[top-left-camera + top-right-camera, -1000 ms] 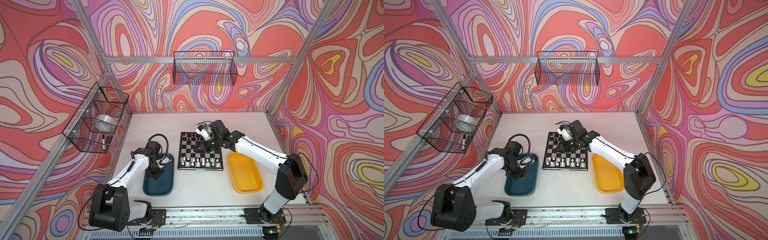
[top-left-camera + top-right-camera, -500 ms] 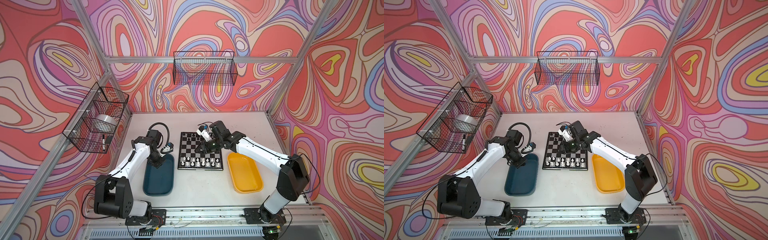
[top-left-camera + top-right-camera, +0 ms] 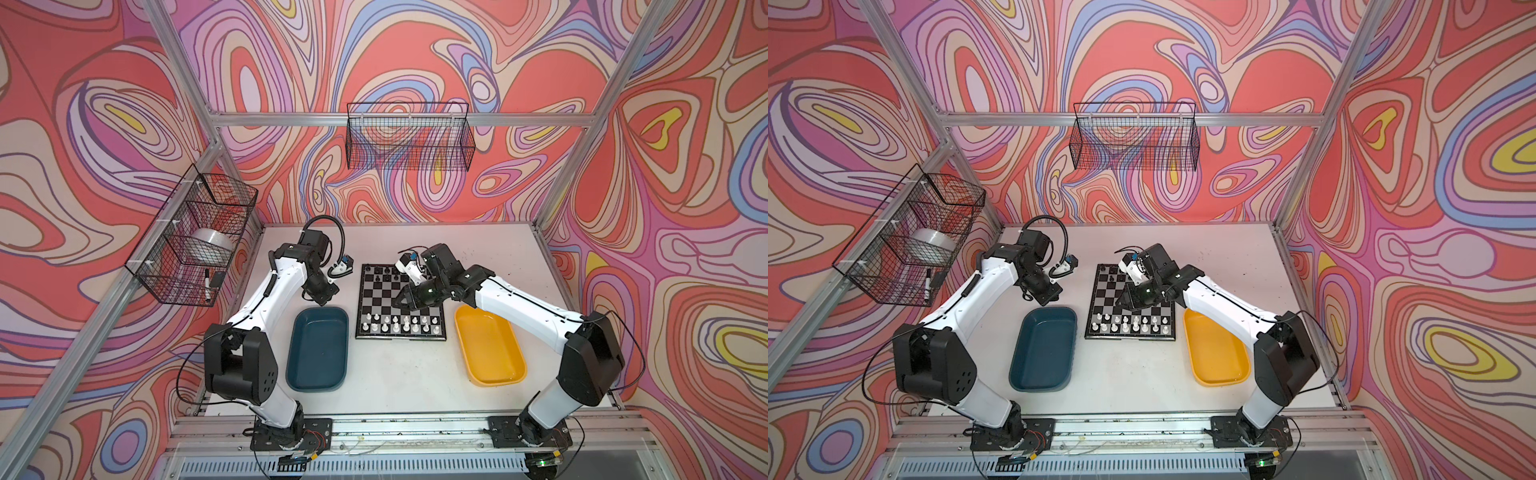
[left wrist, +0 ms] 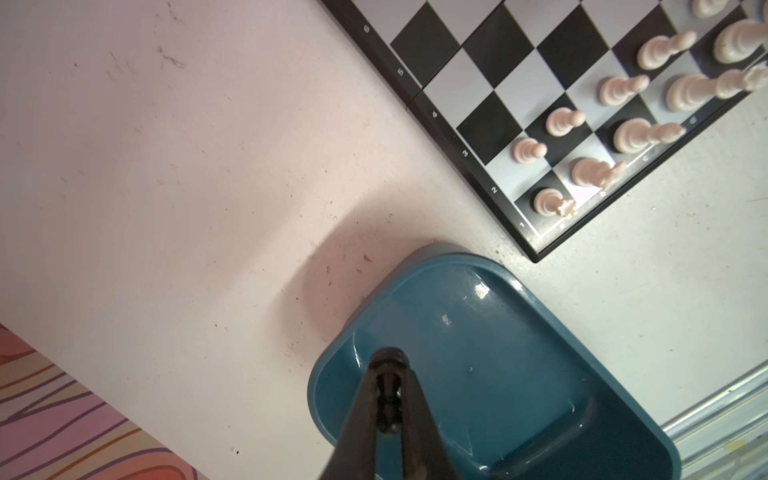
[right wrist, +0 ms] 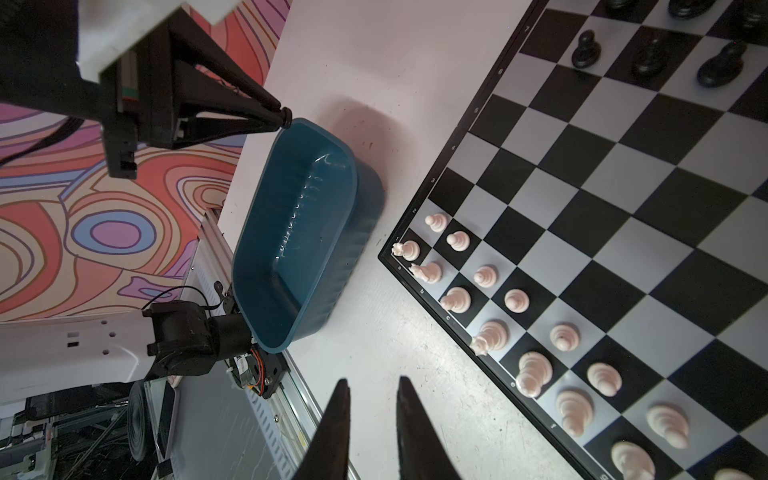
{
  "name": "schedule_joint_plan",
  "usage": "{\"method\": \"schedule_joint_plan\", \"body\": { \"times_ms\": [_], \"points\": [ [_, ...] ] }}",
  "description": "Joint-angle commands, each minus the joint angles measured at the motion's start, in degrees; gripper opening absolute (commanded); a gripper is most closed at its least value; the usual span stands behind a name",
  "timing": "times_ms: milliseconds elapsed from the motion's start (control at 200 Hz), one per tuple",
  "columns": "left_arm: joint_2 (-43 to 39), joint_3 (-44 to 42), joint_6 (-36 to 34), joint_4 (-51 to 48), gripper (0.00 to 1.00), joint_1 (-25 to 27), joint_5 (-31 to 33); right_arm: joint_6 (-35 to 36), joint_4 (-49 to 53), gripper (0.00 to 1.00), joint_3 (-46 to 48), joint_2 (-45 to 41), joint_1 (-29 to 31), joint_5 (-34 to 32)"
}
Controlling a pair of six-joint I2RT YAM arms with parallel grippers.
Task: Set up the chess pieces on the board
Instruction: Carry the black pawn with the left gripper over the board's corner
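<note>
We are holding the left gripper (image 4: 388, 368) almost shut on a small black piece (image 4: 388, 397), it seems a pawn, above the corner of the teal tray (image 4: 519, 353). The board (image 4: 498, 83) is lying toward the upper right of this frame, and its black rows (image 3: 378, 271) are standing along its upper edge in a top view. The right gripper (image 3: 402, 300), slightly parted and empty, is hovering over the board, so nearer.
</note>
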State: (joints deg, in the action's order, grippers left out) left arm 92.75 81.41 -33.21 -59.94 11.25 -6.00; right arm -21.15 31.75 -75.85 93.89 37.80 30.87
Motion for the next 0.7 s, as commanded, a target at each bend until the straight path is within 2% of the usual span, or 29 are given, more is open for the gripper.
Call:
{"method": "schedule_joint_plan", "body": {
  "times_ms": [0,230,691],
  "points": [
    [2.54,2.99,0.07,-1.9,0.13,2.18,-0.35,0.21,0.78,0.21,0.67,-2.32,-0.24,-0.94],
    [9.23,8.48,0.93,0.12,0.13,5.91,-0.46,-0.65,1.21,0.21,2.35,-4.86,-0.24,-1.94],
    [20.64,18.96,3.06,2.83,0.13,8.62,-1.38,-2.33,3.46,0.21,6.04,-10.96,-0.25,-5.2]
  ]
}}
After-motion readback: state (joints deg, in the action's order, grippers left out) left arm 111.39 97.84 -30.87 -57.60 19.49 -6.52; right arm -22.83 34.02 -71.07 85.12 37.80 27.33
